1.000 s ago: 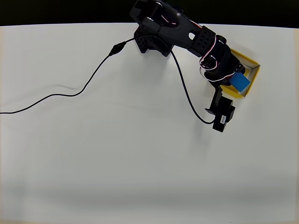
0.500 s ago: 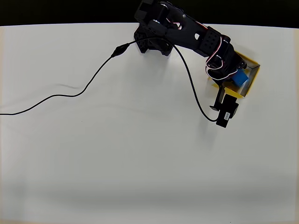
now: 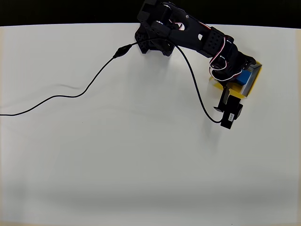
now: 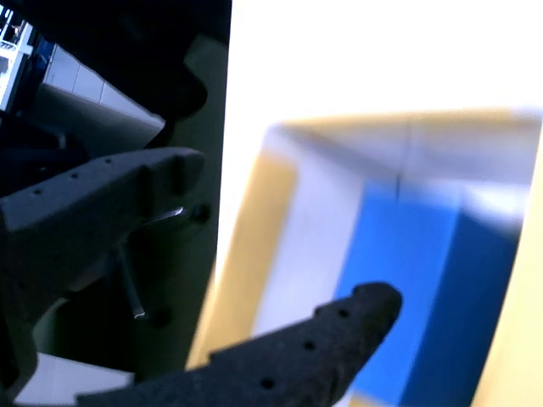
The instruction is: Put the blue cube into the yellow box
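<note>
At the table's far right edge in the overhead view, the small bright-blue solid cube is sitting inside the small square open-topped yellow box w/ pale rims, partly hidden under the black arm's wrist. Wrist view is showing the same: blue cube down between the box's whitish inner walls, apparently resting on the floor, tho contact is blurred.

The black two-finger gripper is hanging over the box w/ its jaws spread wide apart, gripping nothing; one fingertip is crossing in front of the cube, and I can't tell if it's touching.

Judging progress: placement looks basically done. Prob only arm pull-out remaining.

Cube is looking plain-faced, sharp-edged, one side brighter, one in shade; sitting roughly square to the walls & taking up a good part of the box.
</note>
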